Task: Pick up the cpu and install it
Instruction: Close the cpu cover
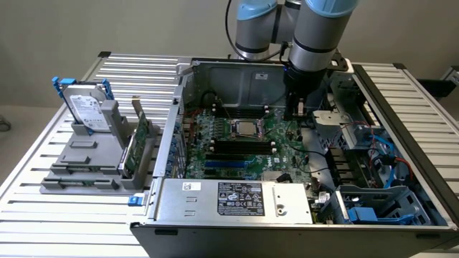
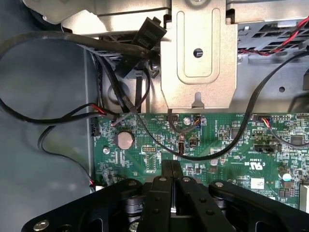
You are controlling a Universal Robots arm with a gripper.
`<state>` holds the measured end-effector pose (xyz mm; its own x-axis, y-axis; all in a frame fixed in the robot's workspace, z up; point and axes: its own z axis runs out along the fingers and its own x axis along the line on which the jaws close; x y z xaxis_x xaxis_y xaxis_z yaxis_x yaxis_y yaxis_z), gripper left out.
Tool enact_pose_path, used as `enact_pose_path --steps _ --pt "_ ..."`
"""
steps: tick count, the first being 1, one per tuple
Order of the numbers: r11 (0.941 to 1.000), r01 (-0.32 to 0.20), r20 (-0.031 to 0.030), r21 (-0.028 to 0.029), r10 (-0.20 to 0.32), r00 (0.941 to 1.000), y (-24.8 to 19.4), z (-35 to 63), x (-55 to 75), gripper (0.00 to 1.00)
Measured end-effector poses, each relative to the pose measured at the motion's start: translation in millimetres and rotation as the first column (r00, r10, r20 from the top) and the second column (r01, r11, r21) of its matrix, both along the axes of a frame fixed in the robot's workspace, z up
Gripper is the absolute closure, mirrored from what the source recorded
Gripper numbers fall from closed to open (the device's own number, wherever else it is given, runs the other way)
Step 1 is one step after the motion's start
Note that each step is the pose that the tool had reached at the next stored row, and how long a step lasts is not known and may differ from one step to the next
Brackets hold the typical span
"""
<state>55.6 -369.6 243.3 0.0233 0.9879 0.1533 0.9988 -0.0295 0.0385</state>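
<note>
A: Slatted metal tabletop (image 1: 43,177) carries the open grey steel computer case (image 1: 215,201), with a green motherboard (image 1: 237,156) inside.
B: The black claw (image 2: 172,167) is clenched on nothing, over the board's edge.
A: The small silver square cpu (image 1: 244,128) sits in the central socket, apart from the claw.

I could read very little. In the wrist view, the green motherboard (image 2: 227,145) bore a white printed certification mark (image 2: 258,164) with a short code line just beside it, its characters too uncertain for me to spell out. A small white sticker (image 2: 257,183) near it was illegible. In the exterior view, the black label (image 1: 241,199) on the power supply carried rows of white symbols, and the white label (image 1: 90,114) on the hard drive carried print, both too small to read.
</note>
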Motion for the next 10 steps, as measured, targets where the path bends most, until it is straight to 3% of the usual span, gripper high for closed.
enact_pose_path --steps 1,4,7,8,9,10 --pt "0.9999 -0.002 0.0001 0.0171 0.002 1.0 0.0 -0.1 -0.1 0.89" --pt "0.9997 -0.002 0.0002 0.0243 0.002 1.0 0.1 -0.1 -0.6 0.89" --pt "0.9996 -0.005 -0.0007 0.0276 0.005 1.0 0.1 -0.1 -1.5 0.89" --pt "0.9996 -0.007 -0.0067 0.0282 0.007 1.0 0.1 -0.1 -1.6 0.89" --pt "0.9995 -0.011 -0.0223 0.0283 0.012 0.9997 0.1 -0.1 -1.6 0.89" --pt "0.9995 -0.012 -0.0303 0.0283 0.013 0.9995 0.1 0.0 -1.6 0.89"
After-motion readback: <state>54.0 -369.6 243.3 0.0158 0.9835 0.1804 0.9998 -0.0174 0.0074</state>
